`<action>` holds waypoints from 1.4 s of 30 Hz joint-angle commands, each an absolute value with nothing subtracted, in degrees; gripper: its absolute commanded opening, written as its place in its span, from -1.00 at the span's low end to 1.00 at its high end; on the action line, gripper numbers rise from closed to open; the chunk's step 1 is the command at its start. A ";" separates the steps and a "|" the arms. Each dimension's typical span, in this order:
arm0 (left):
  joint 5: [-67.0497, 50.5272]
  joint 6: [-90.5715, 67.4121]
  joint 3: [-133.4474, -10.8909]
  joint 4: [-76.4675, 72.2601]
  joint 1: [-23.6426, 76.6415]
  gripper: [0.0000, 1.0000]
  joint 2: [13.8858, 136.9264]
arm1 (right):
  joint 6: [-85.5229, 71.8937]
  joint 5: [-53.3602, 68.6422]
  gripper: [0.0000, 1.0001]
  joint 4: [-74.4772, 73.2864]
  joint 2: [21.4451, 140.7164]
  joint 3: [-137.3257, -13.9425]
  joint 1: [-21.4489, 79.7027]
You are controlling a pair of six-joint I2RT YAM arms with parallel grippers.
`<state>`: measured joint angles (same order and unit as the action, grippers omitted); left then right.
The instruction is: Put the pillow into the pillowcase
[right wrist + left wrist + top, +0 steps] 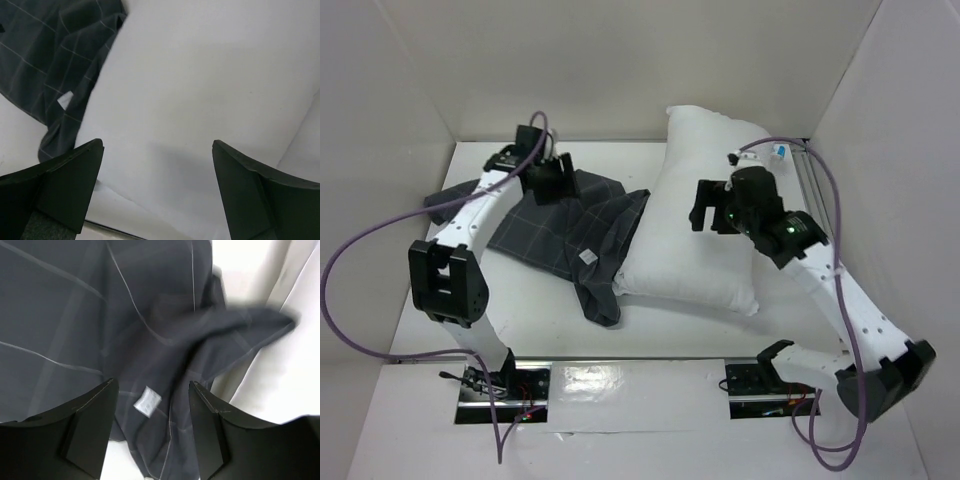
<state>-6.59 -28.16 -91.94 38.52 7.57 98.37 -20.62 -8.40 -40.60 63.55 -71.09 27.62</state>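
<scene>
I work in what looks like a robotics lab test cell: plain white panel walls box in my flat white tabletop, my left arm and right arm stand on a shiny metal base rail, and loose purple cables loop about.

desk: white, flat | pillow: lies on desk R of ctr, long axis near-to-far | pillowcase: spread wrinkled on desk L of pillow, its R edge touching pillow | metal rail: along near edge
</scene>
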 commanded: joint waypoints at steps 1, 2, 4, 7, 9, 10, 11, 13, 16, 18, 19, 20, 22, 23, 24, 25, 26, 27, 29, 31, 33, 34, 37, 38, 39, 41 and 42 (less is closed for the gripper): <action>-3.44 -27.67 -87.03 38.33 11.50 0.43 97.82 | -23.45 -7.65 0.94 -42.81 68.64 -67.95 29.61; -3.43 -27.69 -84.66 38.32 12.21 0.43 98.34 | -24.08 -8.34 0.97 -39.67 69.51 -65.94 32.14; -3.43 -28.91 -82.98 37.62 12.74 0.43 98.35 | -25.21 -10.80 0.99 -37.38 71.27 -64.43 33.92; -4.04 -28.92 -81.83 36.21 13.36 0.43 98.88 | -27.06 -12.82 0.59 -39.01 76.89 -63.72 32.18; -4.04 -28.92 -82.35 36.21 13.36 0.43 98.88 | -27.59 -15.19 -0.42 -42.61 77.78 -63.72 29.72; -4.04 -28.39 -82.35 36.21 13.36 0.43 98.88 | -27.60 -19.21 -0.91 -46.19 76.65 -63.72 26.75; -4.04 -27.61 -82.35 36.21 13.36 0.43 98.88 | -28.12 -20.64 -1.00 -47.71 75.07 -63.72 24.72; -3.43 -27.60 -83.49 36.21 13.36 0.43 99.49 | -26.55 -22.14 -1.00 -49.47 70.17 -66.16 20.06; -4.13 -27.60 -85.16 36.21 13.97 0.43 100.11 | -22.60 -21.62 -1.00 -51.24 67.33 -70.65 12.14; -5.10 -27.07 -85.86 36.82 13.97 0.43 101.59 | -20.05 -21.62 -0.97 -51.77 67.32 -74.69 10.55; -5.10 -27.07 -86.39 36.83 14.50 0.43 101.60 | -19.26 -21.62 -0.06 -51.77 67.93 -76.10 10.55; -5.62 -27.07 -86.40 36.83 14.50 0.43 101.60 | -18.29 -19.18 0.42 -50.98 68.98 -77.94 10.55; -5.63 -27.07 -86.40 36.83 15.03 0.43 101.60 | -17.75 -16.80 0.82 -47.65 69.52 -79.36 12.38; -5.63 -27.07 -86.40 36.83 15.03 0.43 101.60 | -17.75 -15.13 1.00 -45.98 70.22 -79.37 13.61; -5.63 -27.07 -86.40 36.83 15.55 0.43 101.60 | -17.75 -13.99 1.00 -42.66 71.53 -79.89 16.67; -5.63 -27.07 -86.92 36.83 15.56 0.46 101.60 | -17.75 -13.97 1.00 -41.32 72.50 -79.89 18.44; -5.63 -27.07 -86.92 37.44 15.56 0.46 101.08 | -17.75 -13.97 1.00 -40.26 73.81 -80.68 20.02; -5.63 -27.07 -87.45 37.44 15.56 0.46 101.07 | -17.75 -16.67 1.00 -39.64 77.57 -82.16 22.56; -4.83 -27.07 -87.45 37.97 15.56 0.46 101.07 | -16.08 -18.80 1.00 -38.94 82.50 -84.45 23.29; -4.83 -27.07 -87.45 37.97 15.56 0.46 100.55 | -15.56 -24.68 1.00 -39.55 90.41 -89.02 23.91; -4.83 -27.68 -87.45 37.97 16.08 0.46 100.02 | -15.03 -27.84 1.00 -38.51 94.72 -90.00 23.91; -4.83 -27.69 -87.45 37.97 16.08 0.46 100.02 | -15.03 -30.21 1.00 -37.89 98.57 -90.52 23.38; -4.14 -27.69 -86.92 38.49 16.70 0.46 100.02 | -17.66 -32.61 0.41 -41.04 103.61 -90.45 21.19; -3.35 -27.16 -86.92 39.11 17.31 0.46 100.02 | -19.15 -32.61 0.01 -41.83 103.62 -89.05 19.70; -3.34 -27.16 -86.92 39.11 17.31 0.46 100.02 | -19.16 -32.61 -0.35 -41.05 102.14 -86.77 19.17; -1.85 -26.46 -86.14 39.81 18.54 0.46 100.02 | -19.16 -33.83 -1.00 -38.86 94.71 -78.98 17.33; -1.32 -26.46 -86.13 39.81 18.54 0.43 100.54 | -19.16 -33.84 -1.00 -38.24 91.87 -76.66 16.71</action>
<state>-3.46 -28.29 -85.43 38.37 17.41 101.30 -18.15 -28.29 -36.42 101.95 -82.72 20.08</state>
